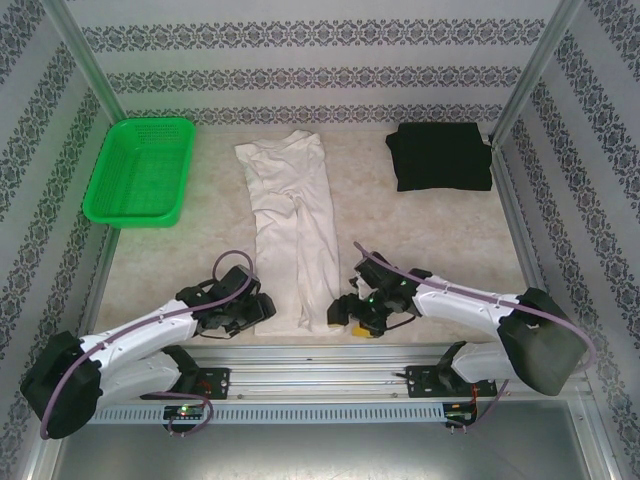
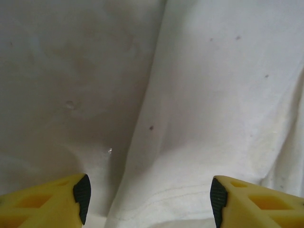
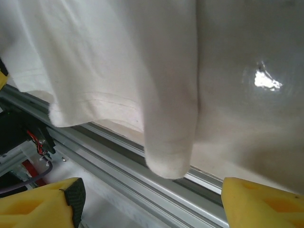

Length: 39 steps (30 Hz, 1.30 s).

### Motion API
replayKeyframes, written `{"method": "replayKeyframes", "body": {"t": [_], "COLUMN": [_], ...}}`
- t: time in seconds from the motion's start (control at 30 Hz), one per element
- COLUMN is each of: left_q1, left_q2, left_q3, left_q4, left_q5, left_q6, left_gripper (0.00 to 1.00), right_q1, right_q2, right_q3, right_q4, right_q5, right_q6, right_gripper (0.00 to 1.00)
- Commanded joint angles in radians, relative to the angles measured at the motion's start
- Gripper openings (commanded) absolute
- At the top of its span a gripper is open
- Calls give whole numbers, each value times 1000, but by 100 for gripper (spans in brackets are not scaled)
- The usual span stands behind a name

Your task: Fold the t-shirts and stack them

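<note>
The white t-shirt [image 1: 295, 225] lies in a long narrow strip down the middle of the table, collar at the far end. The black t-shirt [image 1: 440, 157] rests folded at the back right. My left gripper [image 1: 262, 308] is at the strip's near left corner, open, with the shirt's hem [image 2: 190, 190] lying between its fingers [image 2: 81, 192]. My right gripper [image 1: 340, 315] is at the near right corner, open. In the right wrist view the shirt's rolled edge [image 3: 171, 142] ends just beyond the gap between its jaws, over the table's front rail [image 3: 118, 161].
A green mesh basket [image 1: 140, 212] stands at the back left. Patterned walls close in the sides and back. Bare marbled tabletop [image 1: 430, 240] stretches between the white strip and the right wall, and also left of the strip.
</note>
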Motion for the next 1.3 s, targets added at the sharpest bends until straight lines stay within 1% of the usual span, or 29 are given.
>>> {"method": "replayKeyframes", "body": {"t": [0.0, 0.1, 0.23, 0.27, 0.4, 0.47, 0.63, 0.73, 0.83, 0.93, 1.0, 1.17, 1.27], "left_q1": [-14, -23, -31, -33, -55, -60, -75, -88, -101, -109, -114, -117, -123], "left_q2": [1, -5, -19, -20, -24, -31, 1, 10, 10, -7, -21, -31, -22], "left_q3": [-49, -82, -103, -113, -125, -133, -107, -94, -84, -91, -93, -80, -67], "left_q4": [115, 200, 256, 272, 279, 311, 342, 352, 322, 315, 312, 320, 322], "left_q5": [-17, -22, -31, -24, -21, -28, -23, -17, -13, -10, -6, 9, 21], "left_q6": [-75, -92, -103, -111, -126, -137, -133, -141, -144, -155, -161, -164, -162], "left_gripper": [67, 66, 65, 64, 62, 62, 60, 55, 50, 44, 39, 37, 32], "right_q1": [28, 46, 56, 59, 59, 60, 66, 68, 67, 68, 68, 65, 65], "right_q2": [19, 47, 66, 64, 63, 71, 114, 129, 158, 180, 185, 197, 208], "right_q3": [-24, -23, -8, -5, 3, 9, 33, 44, 63, 73, 79, 91, 110], "right_q4": [71, 113, 127, 125, 108, 116, 123, 125, 119, 120, 112, 109, 100], "right_q5": [66, 87, 114, 121, 143, 146, 148, 156, 154, 152, 154, 157, 157], "right_q6": [88, 114, 126, 129, 131, 135, 132, 127, 116, 111, 104, 96, 91], "right_gripper": [74, 71, 68, 67, 64, 62, 56, 54, 51, 45, 41, 35, 32]}}
